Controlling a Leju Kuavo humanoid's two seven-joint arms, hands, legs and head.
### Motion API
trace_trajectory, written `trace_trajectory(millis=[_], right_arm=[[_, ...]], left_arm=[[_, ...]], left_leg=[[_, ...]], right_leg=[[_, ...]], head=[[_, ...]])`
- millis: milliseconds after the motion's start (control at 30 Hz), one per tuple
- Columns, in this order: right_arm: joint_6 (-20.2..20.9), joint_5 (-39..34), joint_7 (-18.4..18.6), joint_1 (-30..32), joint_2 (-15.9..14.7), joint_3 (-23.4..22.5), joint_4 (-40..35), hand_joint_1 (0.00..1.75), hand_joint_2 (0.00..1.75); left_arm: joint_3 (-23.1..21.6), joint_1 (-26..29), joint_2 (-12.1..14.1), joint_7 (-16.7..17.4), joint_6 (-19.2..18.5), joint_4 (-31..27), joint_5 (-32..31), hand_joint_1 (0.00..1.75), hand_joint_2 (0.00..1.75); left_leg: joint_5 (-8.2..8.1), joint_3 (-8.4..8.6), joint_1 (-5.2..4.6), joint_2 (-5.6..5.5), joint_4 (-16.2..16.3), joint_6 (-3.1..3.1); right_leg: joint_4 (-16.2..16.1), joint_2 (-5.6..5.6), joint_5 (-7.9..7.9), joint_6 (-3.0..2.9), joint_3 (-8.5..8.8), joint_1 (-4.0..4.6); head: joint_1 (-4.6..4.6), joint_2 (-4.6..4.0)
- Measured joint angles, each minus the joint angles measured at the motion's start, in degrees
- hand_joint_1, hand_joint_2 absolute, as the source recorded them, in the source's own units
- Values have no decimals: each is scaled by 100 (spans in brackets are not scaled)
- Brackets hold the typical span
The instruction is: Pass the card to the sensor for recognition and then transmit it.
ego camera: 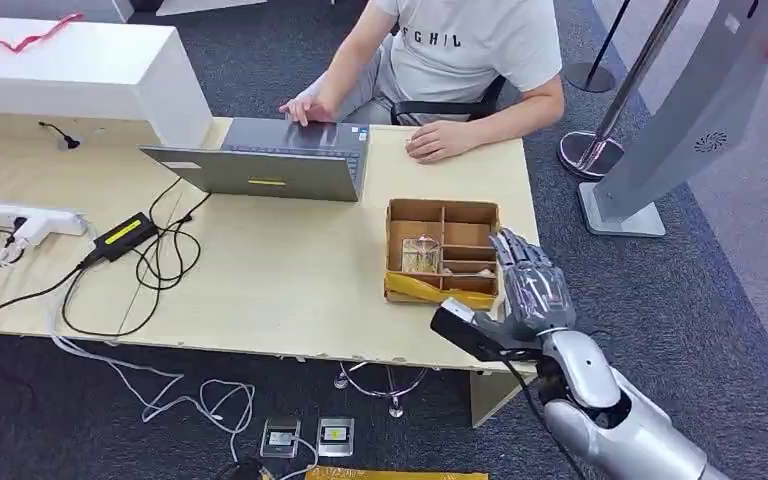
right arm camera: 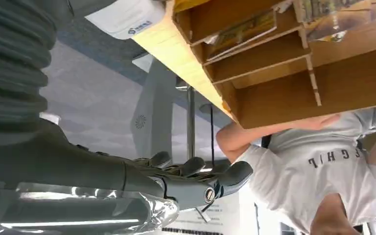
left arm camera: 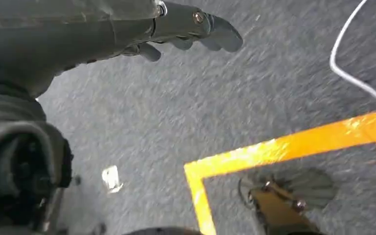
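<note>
Right hand (ego camera: 528, 285) nearest, fingers spread, holding nothing, hovering at right edge of cardboard box (ego camera: 442, 213) on table (ego camera: 290, 280). Cards (ego camera: 421, 254) lie in box's left compartment, untouched. Person (ego camera: 460, 50) sits behind laptop (ego camera: 275, 160). Left hand (left arm camera: 186, 29) hangs over carpet, fingers loosely extended, nothing in it.
</note>
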Motion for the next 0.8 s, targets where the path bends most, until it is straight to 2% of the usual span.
trace_trajectory(millis=[167,300,567,800], right_arm=[[-40,15,-2,-67,147,24,206,0,175],[-40,-41,-20,-74,234,26,313,0,175],[-145,-65,-109,-103,416,83,599,0,175],[-317,653,-29,-200,520,199,898,0,175]], left_arm=[[223,78,26,55,-53,0,0,0,0],[369,109,33,193,33,0,-6,0,0],[555,128,33,201,155,0,-98,0,0],[652,81,33,223,262,0,-457,0,0]], left_leg=[[0,-1,-1,-3,0,0],[0,-1,-1,-2,0,0],[0,1,-1,-2,0,0],[0,1,-1,-1,0,0]], right_leg=[[-1,0,0,0,0,0],[-1,-1,0,0,0,-1],[-1,-1,0,0,0,0],[-1,0,0,0,0,-1]], head=[[0,2],[0,2],[0,0],[-2,0]])
